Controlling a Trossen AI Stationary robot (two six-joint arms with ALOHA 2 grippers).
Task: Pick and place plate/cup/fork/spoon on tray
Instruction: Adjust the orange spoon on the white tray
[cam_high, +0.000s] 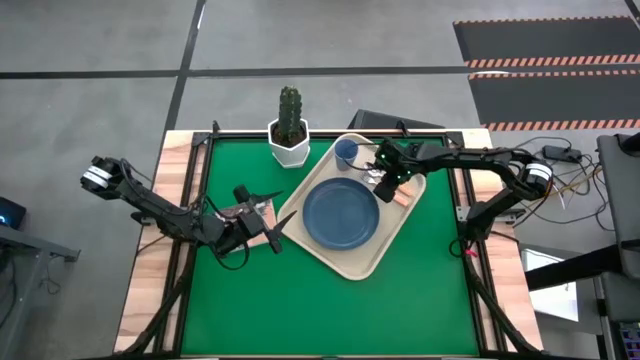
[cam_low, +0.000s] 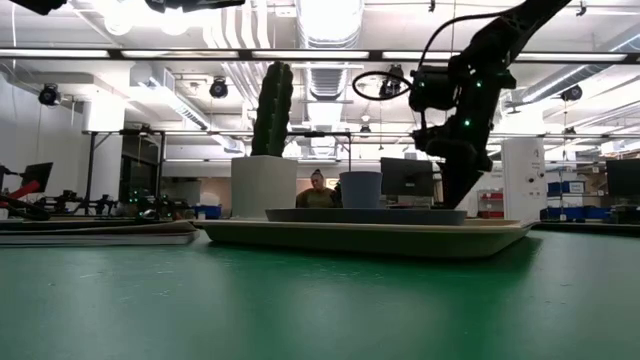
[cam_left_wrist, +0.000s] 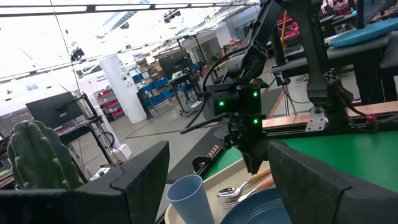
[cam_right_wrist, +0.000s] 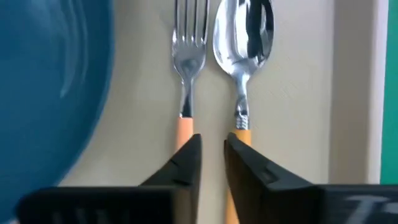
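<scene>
Right end effector (cam_right_wrist: 212, 163) over fork (cam_right_wrist: 188, 56), spoon (cam_right_wrist: 244, 43); no legible writing.

Green table (cam_high: 430, 290) — tray (cam_high: 372, 262), cactus pot (cam_high: 289, 146), card (cam_high: 250, 212).

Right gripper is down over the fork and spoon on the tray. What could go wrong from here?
1. The right gripper sits between the fork and spoon handles, fingers nearly together; lifting or opening could nudge either one out of line.
2. The fork lies close beside the plate; a push could slide it against the rim.
3. The cup stands near that arm on the tray; a wide retreat might tip it.
</scene>
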